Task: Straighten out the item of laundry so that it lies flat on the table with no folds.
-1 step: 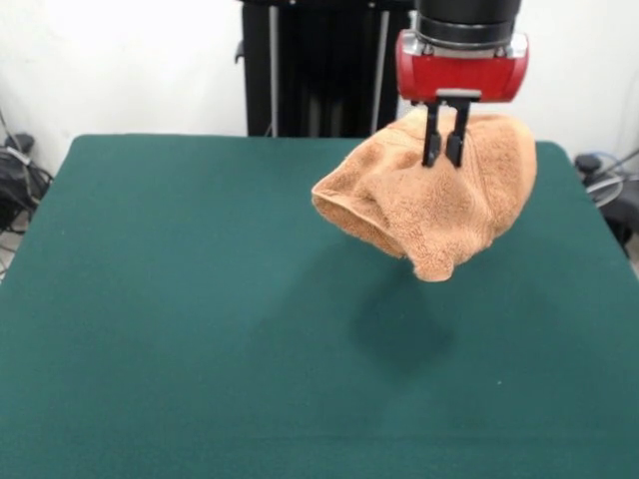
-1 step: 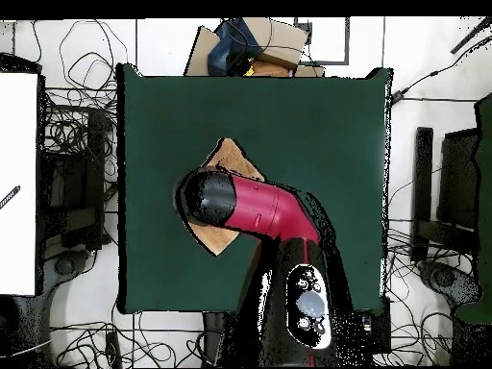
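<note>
Table, near part: the dark green table is bare toward the camera, save a soft shadow under the hanging cloth; that shadow sits apart from the cloth, so I judge the towel is clear of the surface.
Towel: the light orange-tan terry towel hangs in the air as a bunched, drooping bundle, one rolled edge jutting to picture left and a lower point sagging below the grip.
Claw: the gripper comes straight down from above, its two dark fingers close together and pinched into the upper part of the towel; it is clamped on the cloth.
Key relation: the towel lies directly beneath the claw and spills mostly down and to picture left of the pinch point; nothing of it touches the table, as far as the front view shows.
Overhead check: only corners of the towel peep out on either side of the red arm, near the middle of the table.
Long axis: cannot tell while it is crumpled.
Stage, by judgement: lifted, not yet laid out.
Next move calls for: lowering so the sagging point lands first, then dragging away from it to pull folds open.
Risk: releasing from here would likely drop it in a heap.
</note>
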Tool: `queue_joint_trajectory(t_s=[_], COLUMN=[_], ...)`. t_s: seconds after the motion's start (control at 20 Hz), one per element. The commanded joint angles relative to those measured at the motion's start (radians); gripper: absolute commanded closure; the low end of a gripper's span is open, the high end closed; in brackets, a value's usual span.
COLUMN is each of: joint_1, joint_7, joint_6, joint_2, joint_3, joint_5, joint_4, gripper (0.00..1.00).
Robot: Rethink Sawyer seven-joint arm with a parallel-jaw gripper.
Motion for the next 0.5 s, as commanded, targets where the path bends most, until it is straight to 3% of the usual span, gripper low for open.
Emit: queue_joint_trajectory(t_s=[0.05,0.5], joint_1=[-0.026,-0.036], joint_7=[0.203,0.174], joint_6=[0.05,-0.007], joint_2=[-0.015,0.031], joint_3=[0.013,0.005], joint_5=[0.046,0.007], joint_4=[0.001,-0.02], gripper=[1.0,1.0])
